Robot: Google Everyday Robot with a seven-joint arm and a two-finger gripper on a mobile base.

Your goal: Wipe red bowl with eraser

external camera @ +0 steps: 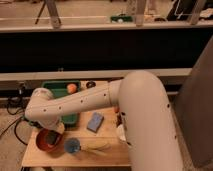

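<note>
The red bowl [44, 142] sits at the front left corner of the wooden table [107, 156]. My white arm reaches from the right across the table and bends down at the left. The gripper [52, 133] hangs over the bowl, at or just inside its right part. A dark patch shows inside the bowl under the gripper; I cannot tell if it is the eraser or shadow. The eraser does not show clearly anywhere else.
A blue cup [72, 145] stands just right of the bowl, with a yellowish object [96, 146] beside it. A blue pad [95, 121] lies mid-table. A green tray [61, 91] with an orange ball [72, 88] sits behind. A dark rail runs along the back.
</note>
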